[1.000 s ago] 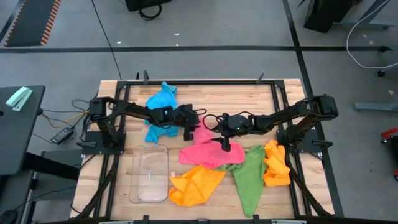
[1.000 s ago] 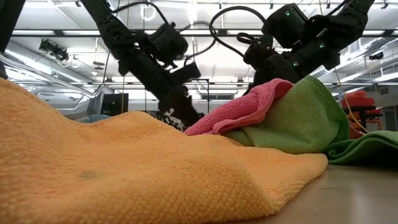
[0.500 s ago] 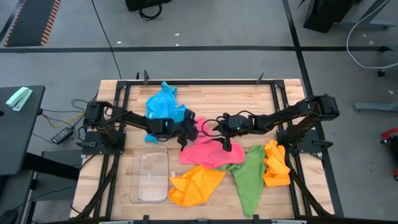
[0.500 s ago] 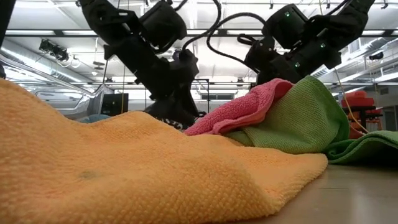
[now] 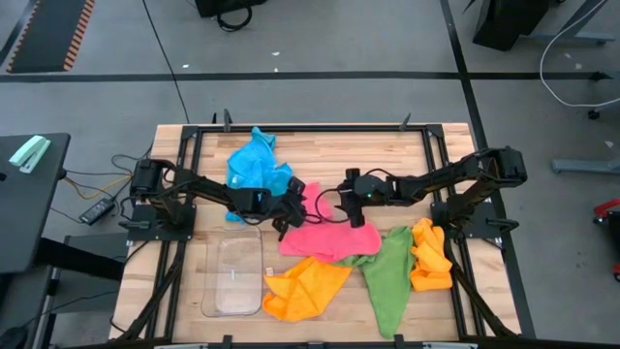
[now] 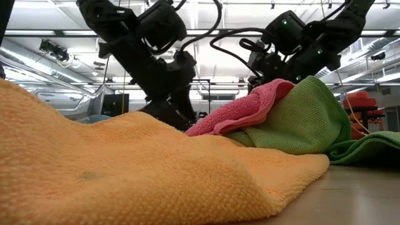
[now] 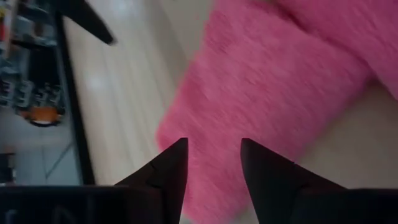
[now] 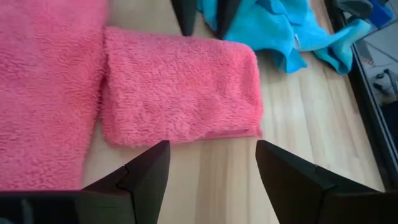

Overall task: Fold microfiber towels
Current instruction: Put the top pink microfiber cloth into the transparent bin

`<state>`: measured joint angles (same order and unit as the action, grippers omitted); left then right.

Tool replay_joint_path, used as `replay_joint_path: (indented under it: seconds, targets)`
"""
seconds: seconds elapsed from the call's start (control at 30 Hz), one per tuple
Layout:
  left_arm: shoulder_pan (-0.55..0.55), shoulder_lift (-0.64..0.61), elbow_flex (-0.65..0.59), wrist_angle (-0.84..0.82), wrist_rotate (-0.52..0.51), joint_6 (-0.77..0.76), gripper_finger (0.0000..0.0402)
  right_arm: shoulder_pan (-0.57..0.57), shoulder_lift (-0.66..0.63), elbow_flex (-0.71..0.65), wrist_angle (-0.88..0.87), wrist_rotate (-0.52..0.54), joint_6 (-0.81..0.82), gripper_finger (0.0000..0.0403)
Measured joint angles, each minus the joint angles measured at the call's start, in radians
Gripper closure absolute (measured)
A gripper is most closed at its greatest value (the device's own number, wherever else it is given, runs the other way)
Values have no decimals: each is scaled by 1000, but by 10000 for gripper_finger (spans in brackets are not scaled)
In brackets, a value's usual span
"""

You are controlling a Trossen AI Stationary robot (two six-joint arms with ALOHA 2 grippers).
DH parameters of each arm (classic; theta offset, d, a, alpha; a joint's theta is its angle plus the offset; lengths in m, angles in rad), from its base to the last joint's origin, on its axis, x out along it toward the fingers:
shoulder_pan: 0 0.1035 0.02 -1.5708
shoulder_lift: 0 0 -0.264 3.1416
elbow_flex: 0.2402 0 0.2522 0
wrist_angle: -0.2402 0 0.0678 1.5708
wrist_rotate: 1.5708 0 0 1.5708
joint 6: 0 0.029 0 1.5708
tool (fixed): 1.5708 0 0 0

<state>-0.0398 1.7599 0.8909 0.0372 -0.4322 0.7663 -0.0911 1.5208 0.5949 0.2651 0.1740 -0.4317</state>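
A pink towel (image 5: 325,236) lies mid-table, with one corner folded over into a flap (image 8: 180,93) that rests flat on the wood. My left gripper (image 7: 214,165) is open. Its fingertips (image 8: 186,18) stand just over the flap's edge on the blue-towel side, and I see no touch. My right gripper (image 8: 211,168) is wide open above the flap's opposite edge, with nothing between its fingers. In the high view, the left gripper (image 5: 287,219) and the right gripper (image 5: 356,215) face each other across the pink towel's far left part. A sky-blue towel (image 5: 255,167) lies crumpled behind them.
A clear plastic tray (image 5: 232,274) sits near the front left. Toward the near edge, an orange towel (image 5: 302,288), a green towel (image 5: 387,274) and a second orange towel (image 5: 431,256) lie bunched, the green one reaching under the pink one's near edge. Black frame rails (image 5: 310,127) border the table.
My left gripper has swung away from the blue towel toward the table's near edge, coming to the pink towel's folded flap, and its wrist has rolled. My right gripper has rolled about its own axis while staying over the pink towel. The towels have not moved.
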Motion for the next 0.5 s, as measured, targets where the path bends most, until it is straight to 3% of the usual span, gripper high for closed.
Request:
replay_joint_path:
  seconds: [0.23, 0.5]
  targets:
    - [-20, 0, 0, -95, -3, 38, 266, -19, 0, 0, -24, 3, 78, 155]
    - [-20, 0, 0, -107, -115, 31, 261, -18, 0, 0, -24, 2, 107, 155]
